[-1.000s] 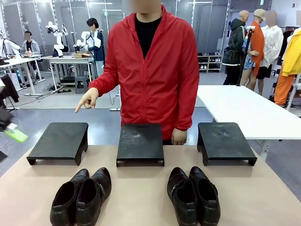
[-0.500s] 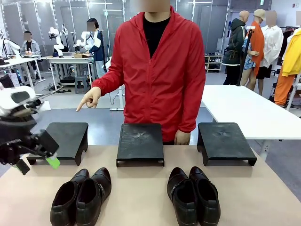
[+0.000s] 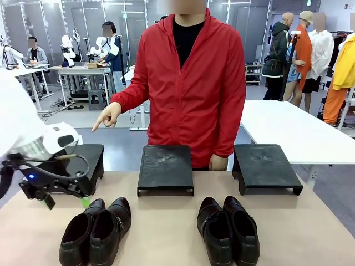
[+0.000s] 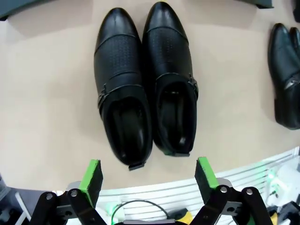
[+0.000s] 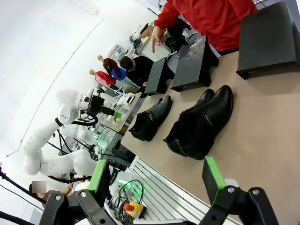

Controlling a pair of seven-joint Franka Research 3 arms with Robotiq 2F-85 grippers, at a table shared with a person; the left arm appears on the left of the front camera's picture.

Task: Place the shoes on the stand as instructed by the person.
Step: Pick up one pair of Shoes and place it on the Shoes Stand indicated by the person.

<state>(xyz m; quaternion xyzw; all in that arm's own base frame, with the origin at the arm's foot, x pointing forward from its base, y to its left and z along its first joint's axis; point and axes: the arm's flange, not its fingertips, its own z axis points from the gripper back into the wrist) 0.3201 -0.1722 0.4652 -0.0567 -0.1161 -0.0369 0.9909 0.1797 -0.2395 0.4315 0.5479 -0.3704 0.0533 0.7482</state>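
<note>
Hovering above the left pair of shoes (image 4: 143, 89), our left gripper (image 4: 148, 174) has its fingers spread wide and holds nothing; the heels lie just beyond the fingertips. Our right gripper (image 5: 155, 177) is likewise spread and bare, with the other pair (image 5: 199, 124) on the table (image 5: 262, 140) beyond its fingers. The person (image 3: 188, 83) points a hand (image 3: 106, 116) down over the leftmost stand (image 3: 95, 158).

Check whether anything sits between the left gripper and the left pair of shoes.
Nothing visible does. The left gripper hangs open over the left pair of shoes, with only bare table between them.
</note>
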